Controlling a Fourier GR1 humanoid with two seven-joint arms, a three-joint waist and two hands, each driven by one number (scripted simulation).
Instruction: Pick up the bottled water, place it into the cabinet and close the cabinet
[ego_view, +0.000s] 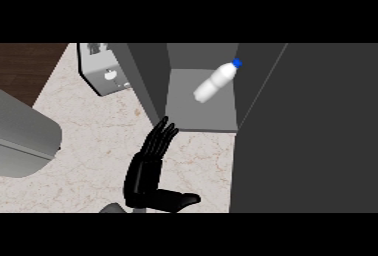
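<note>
The bottled water (215, 82), white with a blue cap, lies tilted inside the open cabinet (201, 117), its cap pointing to the upper right; no hand touches it. The cabinet's dark grey door (310, 130) stands swung out and fills the right side of the view. My left hand (144, 172) is on the counter in front of the cabinet, open, with straight fingers reaching up to the lower front corner of the cabinet's left wall (144, 80) and the thumb sticking out to the right. My right hand does not show.
A small light-grey appliance (103, 75) stands left of the cabinet at the back. A large grey rounded object (22, 140) sits at the left edge. Marble counter (88, 130) lies between them; dark wood floor (26, 65) shows at the upper left.
</note>
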